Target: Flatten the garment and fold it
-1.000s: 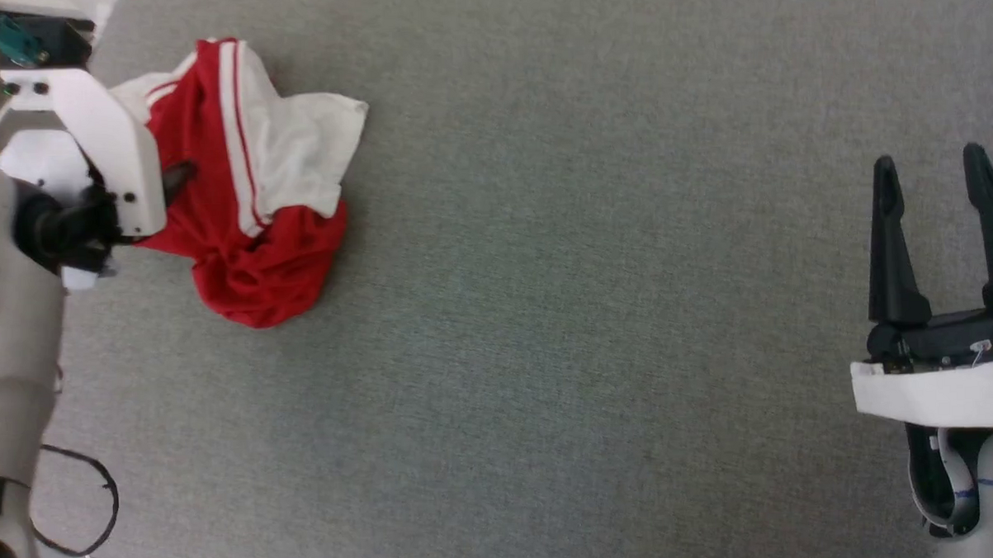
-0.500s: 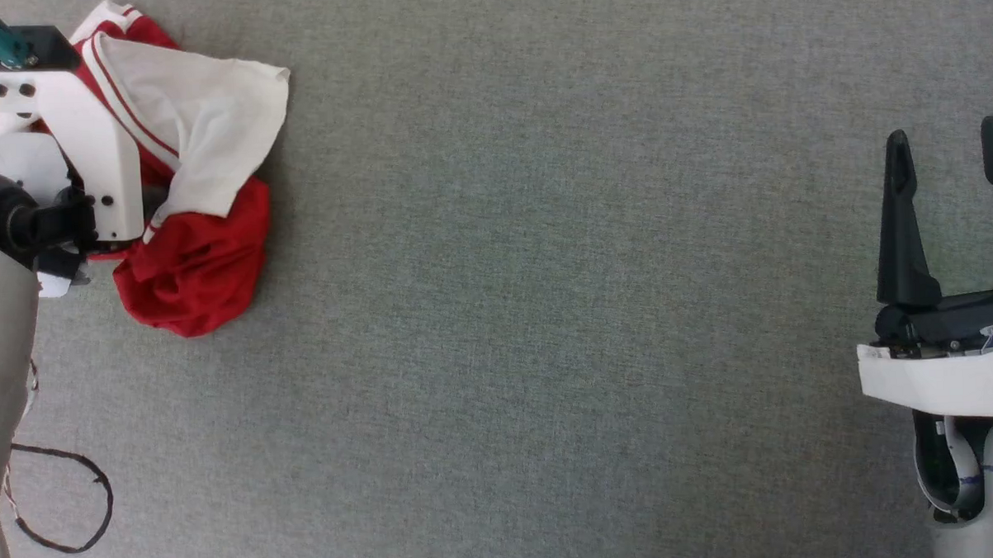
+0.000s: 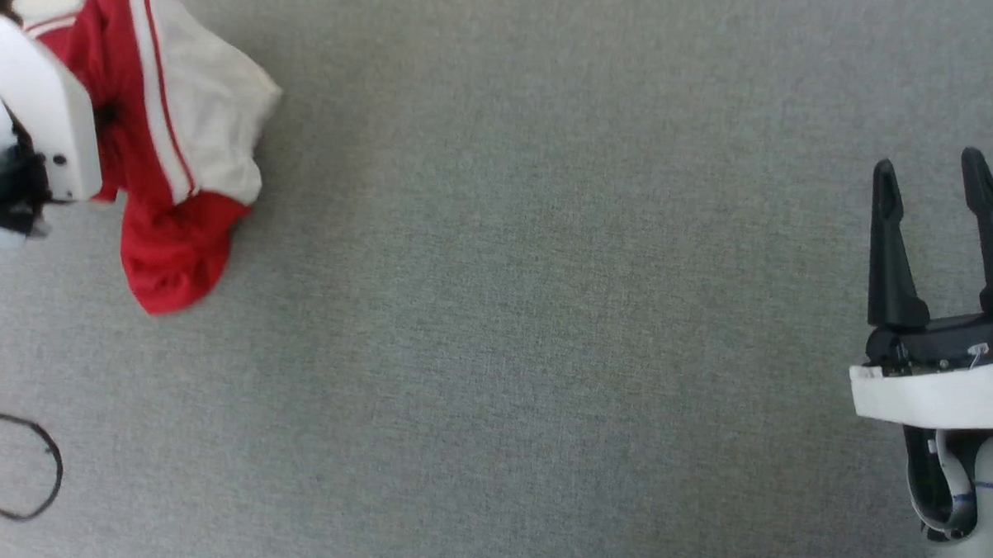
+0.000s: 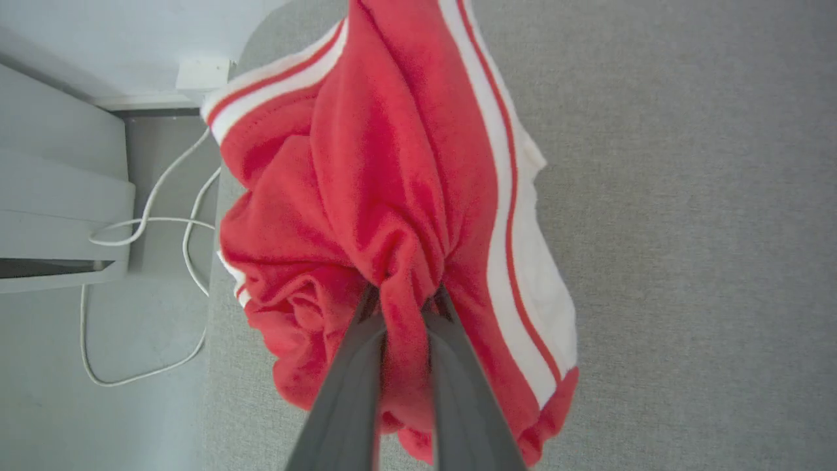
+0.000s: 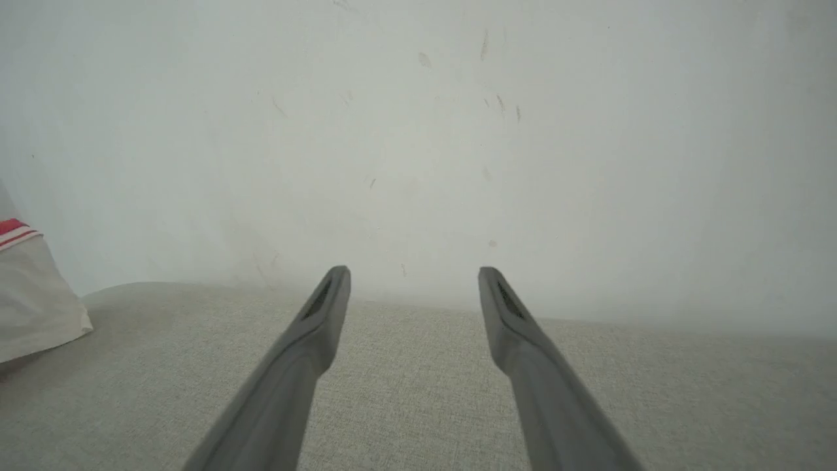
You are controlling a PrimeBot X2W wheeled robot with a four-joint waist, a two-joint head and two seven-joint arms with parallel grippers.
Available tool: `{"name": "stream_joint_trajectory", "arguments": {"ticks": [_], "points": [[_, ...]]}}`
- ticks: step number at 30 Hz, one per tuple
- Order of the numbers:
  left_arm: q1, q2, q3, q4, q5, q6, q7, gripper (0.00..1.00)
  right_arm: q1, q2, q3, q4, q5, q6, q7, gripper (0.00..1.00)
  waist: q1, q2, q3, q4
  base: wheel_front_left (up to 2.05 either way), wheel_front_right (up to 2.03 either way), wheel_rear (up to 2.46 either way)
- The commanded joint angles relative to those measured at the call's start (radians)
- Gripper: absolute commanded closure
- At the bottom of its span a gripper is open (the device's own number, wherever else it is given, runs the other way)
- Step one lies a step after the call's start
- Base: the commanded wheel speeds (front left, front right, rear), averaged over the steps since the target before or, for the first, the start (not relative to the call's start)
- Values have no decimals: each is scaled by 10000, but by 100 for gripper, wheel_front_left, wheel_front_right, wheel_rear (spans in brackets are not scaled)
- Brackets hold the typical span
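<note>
Obs: left gripper [image 4: 403, 297] has its jaws together, pinching a bunched red fold of the shirt [image 4: 392, 163]. A second ago they stood apart over the heap.

The pinch sits in body cloth. As far as the wrist view shows, it is not at a hem or shoulder.

Shirt: far left of the grey table [image 3: 547, 310], close to its left edge, still crumpled. The white sleeve [image 3: 210, 115] is draped on its right side. The heap looks longer and narrower than before, with its red end pointing near. Judged: the pinch is drawing it up.

Obs: right gripper [image 3: 929, 165] has its fingers apart and holds nothing, at near right, well apart from the shirt.

Meaning: grasp made, flattening not begun.

Next, probably: bring the shirt toward table centre so the right gripper can take a second point.

Risk: a mid-body pinch keeps the cloth bunched, so a regrasp at an edge is likely needed.
</note>
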Motion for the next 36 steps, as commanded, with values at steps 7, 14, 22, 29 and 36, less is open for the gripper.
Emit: {"name": "stream_joint_trajectory", "arguments": {"ticks": [7,14,22,29,36], "points": [[-839,553,-1387,-2075,-197,-65,-223,100,682,20,-81,221,429,-9,-47,0,0,0,-1767,-132,0,0,0],[-1244,519,-2604,-3953,-711,-65,-402,100,985,20,-84,269,668,-9,-47,0,0,0,-2350,-873,0,0,0],[-1385,0,-3746,-5070,-1095,-65,-606,100,948,20,-114,279,842,-9,-47,0,0,0,-2335,-2058,0,0,0],[-1185,-1131,-5090,-4809,-1441,-65,-1063,100,767,20,-65,268,1044,-9,-47,0,0,0,-1932,-3290,0,0,0],[-709,-2203,-6665,-3771,-1829,-65,-1758,100,557,20,-116,244,1240,-9,-47,0,0,0,-1359,-4321,0,0,0]]}}
